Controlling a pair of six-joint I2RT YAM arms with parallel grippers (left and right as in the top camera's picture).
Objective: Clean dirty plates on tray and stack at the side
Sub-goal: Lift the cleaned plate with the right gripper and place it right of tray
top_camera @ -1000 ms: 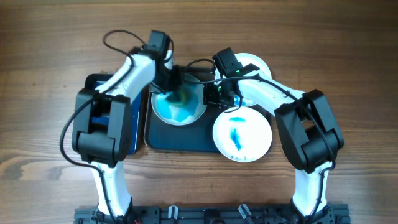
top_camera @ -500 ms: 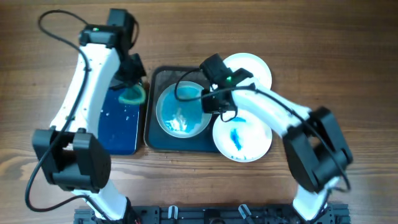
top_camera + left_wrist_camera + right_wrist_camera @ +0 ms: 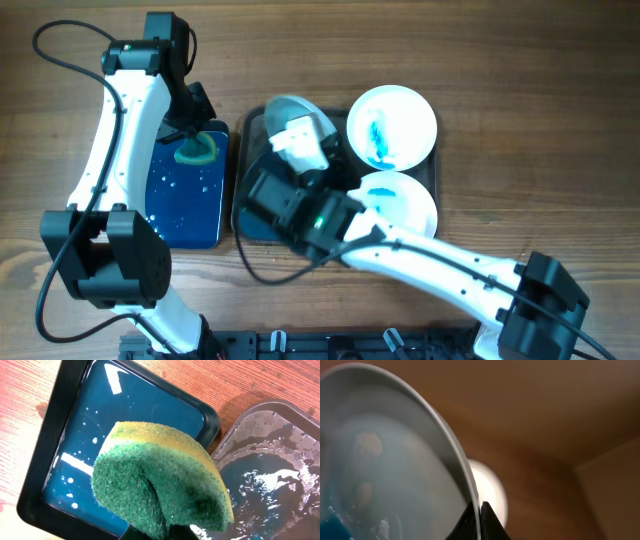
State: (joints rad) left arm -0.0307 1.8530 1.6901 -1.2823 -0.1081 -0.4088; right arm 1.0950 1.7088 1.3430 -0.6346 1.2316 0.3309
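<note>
Overhead: the right claw (image 3: 303, 135) is raised high over the big tray (image 3: 250, 135), clamped on the rim of a lifted plate (image 3: 283, 108) that hangs tilted just beyond it. Off to that claw's right, a smeared plate (image 3: 392, 125) lies on the tray. A third plate (image 3: 405, 200) lies nearer the robot, its lower edge hidden by the arm, with a blue smear in view on it. Well to the left, the left claw (image 3: 197, 140) holds a green sponge (image 3: 198, 151) over the small tray (image 3: 180, 205). The wooden table (image 3: 520, 80) lies bare on the right.

Left wrist: the left claw (image 3: 155, 529) is clenched on the sponge (image 3: 160, 477), which bulges above the fingers. The wet small tray (image 3: 55, 445) lies directly beneath it, and the big tray (image 3: 272, 462) is beside it on the right.

Right wrist: the right claw (image 3: 477, 516) pinches the plate (image 3: 395, 460) by its thin edge, with wet blue traces low on the face to the claw's left.

The stacking step appears to be under way for the first plate. The next move calls for lowering it back toward the big tray. A wet plate held by its rim alone could slip.
</note>
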